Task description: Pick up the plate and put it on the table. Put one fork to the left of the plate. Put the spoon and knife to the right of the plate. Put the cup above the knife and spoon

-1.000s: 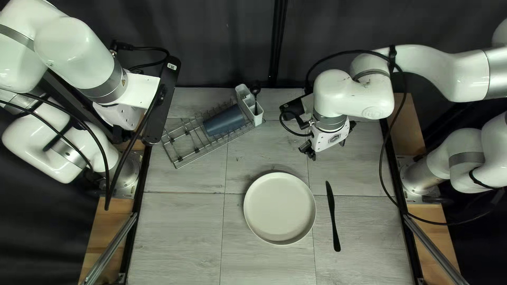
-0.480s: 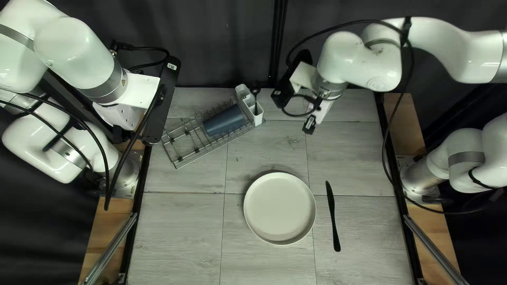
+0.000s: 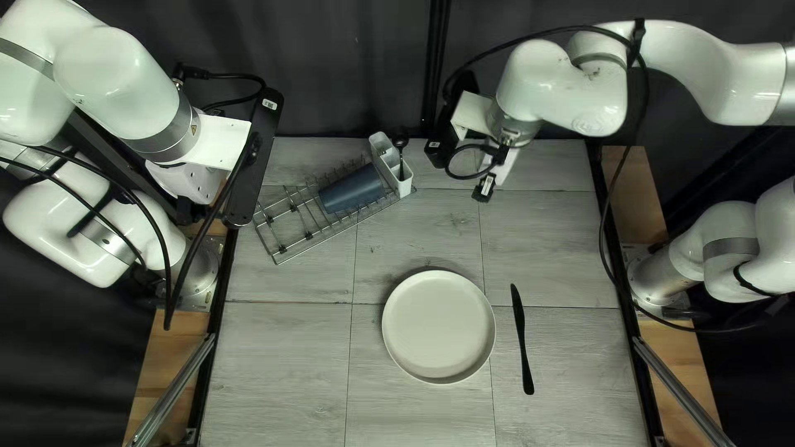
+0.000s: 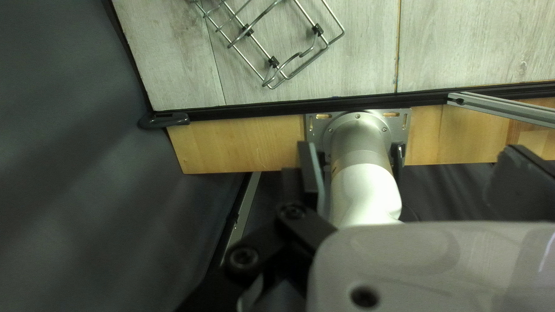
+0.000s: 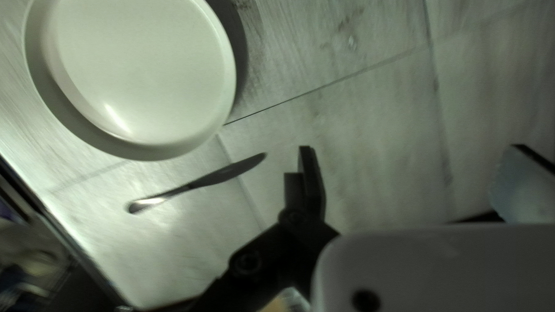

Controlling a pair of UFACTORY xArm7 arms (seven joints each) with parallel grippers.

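Observation:
In the top left view the plate (image 3: 439, 326) lies on the table, with the knife (image 3: 522, 339) right of it. A blue cup (image 3: 352, 189) lies tilted in the wire rack (image 3: 286, 248). One dark utensil, apparently a spoon (image 3: 401, 142), stands in the white holder (image 3: 383, 157); I cannot make out a fork. My right gripper (image 3: 484, 189) hangs right of the holder; in its wrist view the open, empty gripper (image 5: 413, 182) has the plate (image 5: 139, 69) and knife (image 5: 199, 182) off to one side. My left gripper (image 3: 192, 180) is left of the rack; its wrist view shows the gripper (image 4: 416, 179) open and empty.
My left arm's base (image 4: 358, 136) is bolted to a wooden strip (image 4: 243, 144) beyond the table's left edge. A dark curtain (image 3: 356, 66) hangs behind the far edge. A loose black cable (image 3: 609, 248) loops down from my right arm over the table's right edge.
My right arm has moved back toward the table's far edge and its gripper has turned and drawn away from the plate. My left arm, plate, knife, cup and rack are unmoved.

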